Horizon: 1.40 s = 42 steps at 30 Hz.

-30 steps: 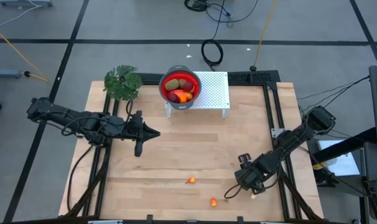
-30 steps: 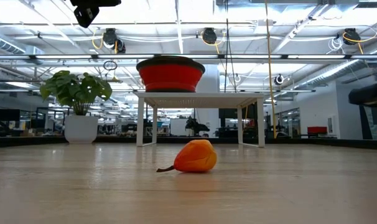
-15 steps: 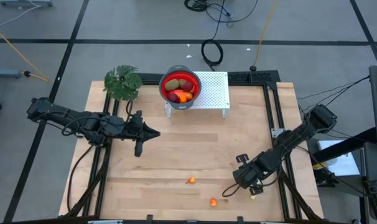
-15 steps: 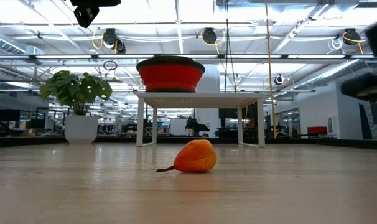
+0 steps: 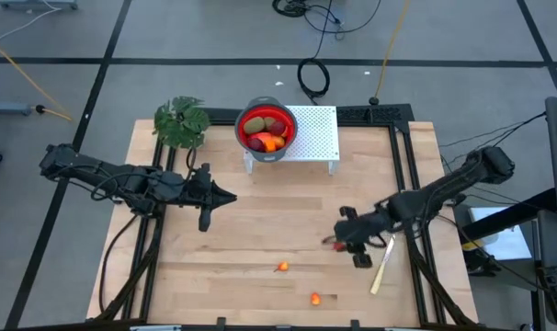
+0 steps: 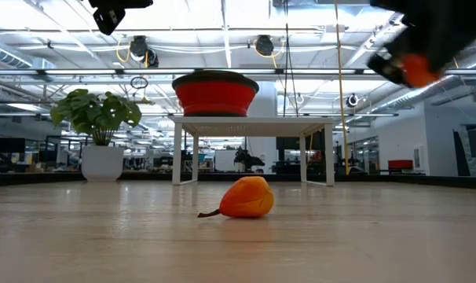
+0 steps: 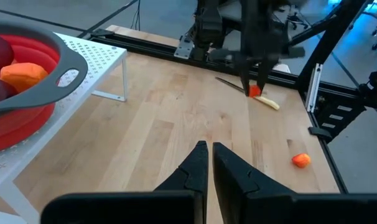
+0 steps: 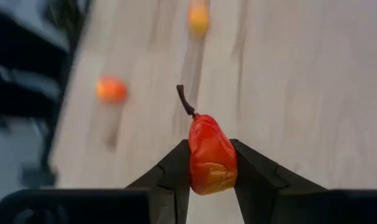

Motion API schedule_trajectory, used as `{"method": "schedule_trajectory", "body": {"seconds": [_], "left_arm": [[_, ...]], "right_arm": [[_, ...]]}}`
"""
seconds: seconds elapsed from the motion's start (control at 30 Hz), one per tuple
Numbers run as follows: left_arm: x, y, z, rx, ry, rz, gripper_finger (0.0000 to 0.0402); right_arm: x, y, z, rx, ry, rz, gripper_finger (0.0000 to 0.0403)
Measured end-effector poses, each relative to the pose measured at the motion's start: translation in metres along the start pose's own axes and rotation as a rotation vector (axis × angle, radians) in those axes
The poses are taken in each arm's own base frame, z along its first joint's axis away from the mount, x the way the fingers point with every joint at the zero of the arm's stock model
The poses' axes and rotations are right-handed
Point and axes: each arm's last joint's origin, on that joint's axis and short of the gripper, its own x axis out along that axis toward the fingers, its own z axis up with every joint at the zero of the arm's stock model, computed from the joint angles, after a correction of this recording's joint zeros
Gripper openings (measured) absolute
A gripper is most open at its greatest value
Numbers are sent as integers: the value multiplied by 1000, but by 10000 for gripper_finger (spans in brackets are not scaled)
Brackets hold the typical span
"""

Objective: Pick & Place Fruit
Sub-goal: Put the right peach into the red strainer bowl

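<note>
From where I stand, the left gripper hangs clenched and empty mid-table. The right gripper pinches a red fruit above the boards; raise it higher, then carry it over the bowl's rim, releasing low.

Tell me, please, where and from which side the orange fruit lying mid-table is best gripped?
Grip the orange fruit across its plump body, coming straight down from above. It lies on its side on the bare table with a thin stem trailing flat; the stem looks too slight to hold, while the rounded middle gives both fingers surface.
</note>
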Motion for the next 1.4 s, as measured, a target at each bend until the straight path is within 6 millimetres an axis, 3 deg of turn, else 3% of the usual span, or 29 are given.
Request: {"method": "schedule_trajectory", "body": {"seconds": [0.17,0.43,0.83,1.07,1.4], "left_arm": [[0,0,0,0,0,0,21],[0,0,0,-7,-1,0,21],[0,0,0,-12,0,0,21],[0,0,0,-13,0,0,21],[0,0,0,-13,0,0,21]], "right_arm": [[-24,-14,22,100,-240,38,93],[-51,-28,53,286,-501,300,93],[-75,-35,77,638,-677,613,93],[-89,-31,85,662,-780,747,93],[-90,-31,86,663,-816,743,93]]}}
